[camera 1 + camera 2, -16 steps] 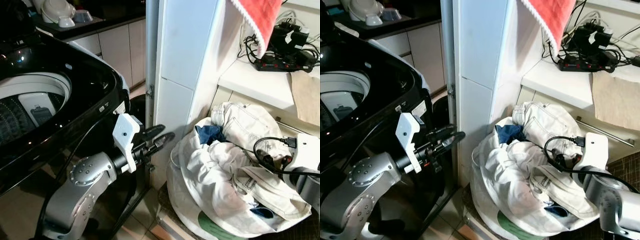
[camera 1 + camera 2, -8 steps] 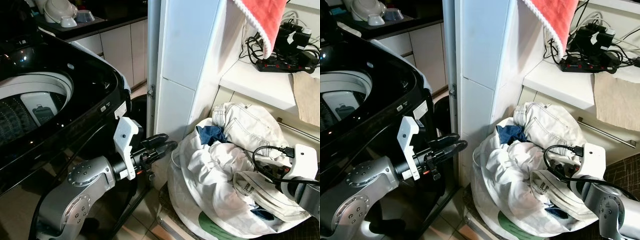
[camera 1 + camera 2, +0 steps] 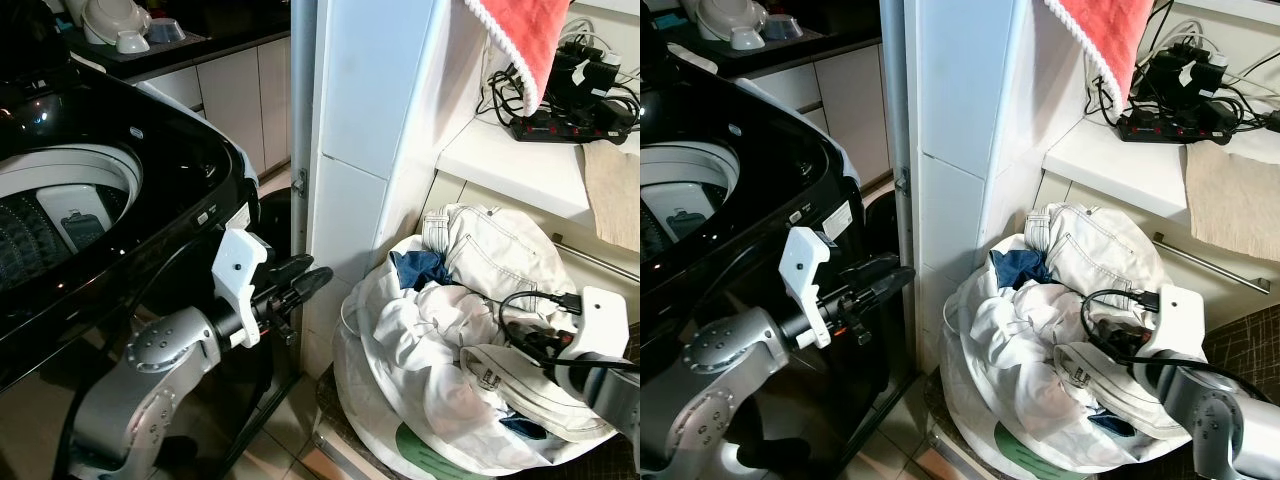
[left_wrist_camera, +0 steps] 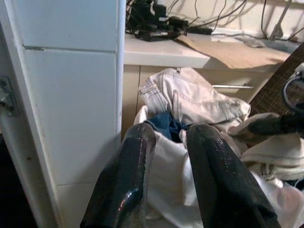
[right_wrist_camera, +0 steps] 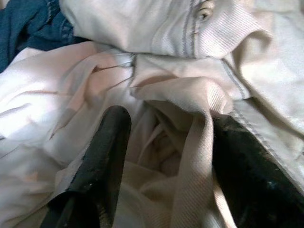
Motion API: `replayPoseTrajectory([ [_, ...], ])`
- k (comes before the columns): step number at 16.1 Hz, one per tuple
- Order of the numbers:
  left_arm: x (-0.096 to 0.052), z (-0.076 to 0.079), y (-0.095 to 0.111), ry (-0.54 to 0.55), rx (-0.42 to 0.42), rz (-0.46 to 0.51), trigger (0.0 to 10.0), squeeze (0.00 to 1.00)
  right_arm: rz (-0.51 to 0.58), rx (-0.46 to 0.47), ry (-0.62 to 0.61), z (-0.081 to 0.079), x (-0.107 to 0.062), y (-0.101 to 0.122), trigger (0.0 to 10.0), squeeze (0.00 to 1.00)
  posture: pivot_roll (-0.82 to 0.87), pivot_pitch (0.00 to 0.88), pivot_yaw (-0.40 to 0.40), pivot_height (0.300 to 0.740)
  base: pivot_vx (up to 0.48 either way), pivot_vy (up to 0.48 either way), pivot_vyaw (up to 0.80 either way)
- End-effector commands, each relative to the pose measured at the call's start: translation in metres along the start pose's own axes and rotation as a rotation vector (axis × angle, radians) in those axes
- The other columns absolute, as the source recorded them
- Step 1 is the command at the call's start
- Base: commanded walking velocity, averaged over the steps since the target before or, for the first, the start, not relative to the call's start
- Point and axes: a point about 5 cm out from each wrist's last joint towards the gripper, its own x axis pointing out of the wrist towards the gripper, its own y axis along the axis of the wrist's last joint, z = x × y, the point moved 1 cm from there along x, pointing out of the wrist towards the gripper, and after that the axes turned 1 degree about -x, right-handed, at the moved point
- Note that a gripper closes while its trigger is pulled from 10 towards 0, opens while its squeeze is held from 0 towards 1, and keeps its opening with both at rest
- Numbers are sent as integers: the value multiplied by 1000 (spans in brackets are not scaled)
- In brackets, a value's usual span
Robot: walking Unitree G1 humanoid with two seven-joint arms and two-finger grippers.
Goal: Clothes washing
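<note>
Clothes (image 3: 450, 330), mostly cream and white with blue showing in 2 places, are heaped in a white laundry bag (image 3: 400, 440) on a low stand beside the tiled pillar (image 3: 375, 130). The right claw (image 5: 166, 142) is pushed into the heap, its 2 fingers spread with folds of cream fabric bunched between them. The left claw (image 3: 305, 283) hangs in the air between the black washing machine (image 3: 120, 200) and the pillar, fingers only narrowly parted, holding nothing.
</note>
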Motion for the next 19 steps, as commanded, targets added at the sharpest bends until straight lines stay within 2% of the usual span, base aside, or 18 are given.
replayPoseTrajectory([
  [1, 0, 0, 0, 5, 8, 4, 10000, 0, 16, -14, 26, -5, -2, 1, 0, 0, -49, 0, -43, 740, 0, 0, 0],
  [8, 3, 0, -1, 25, 23, 17, 10000, 0, 22, 4, 32, -4, -4, 2, 0, 0, -52, 0, -42, 740, 0, 0, 0],
  [10, 6, -6, 2, 80, 33, 66, 10000, 0, 27, -1, 36, -4, -5, 3, 0, 0, -55, 0, -41, 740, 0, 0, 0],
  [12, 8, -17, 14, 237, -4, 198, 10000, 0, 55, 8, 49, -4, -9, 11, 0, 0, -56, 0, -42, 740, 0, 0, 0],
  [14, 9, -17, 22, 194, -10, 238, 10000, 0, 176, 6, 162, -13, -19, 37, 0, 0, -57, 0, -39, 740, 0, 0, 0],
  [15, 9, -17, 24, 192, 33, 245, 10000, 0, 233, 3, 254, -21, -28, 52, 0, 0, -58, 0, -39, 740, 0, 0, 0],
  [16, 10, -15, 22, 149, 26, 177, 10000, 0, 280, -5, 362, -31, -38, 65, 0, 0, -58, 0, -39, 740, 0, 0, 0],
  [17, 10, -14, 24, 138, 31, 183, 10000, 0, 299, -11, 421, -36, -44, 71, 0, 0, -58, 0, -39, 740, 0, 0, 0],
  [18, 14, -12, 29, 116, 83, 204, 10000, 0, 358, -49, 600, -55, -62, 89, 0, 0, -60, 0, -39, 740, 0, 0, 0],
  [19, 17, -11, 33, 96, 100, 218, 10000, 0, 394, -82, 710, -67, -74, 98, 0, 0, -63, 0, -39, 740, 0, 0, 0],
])
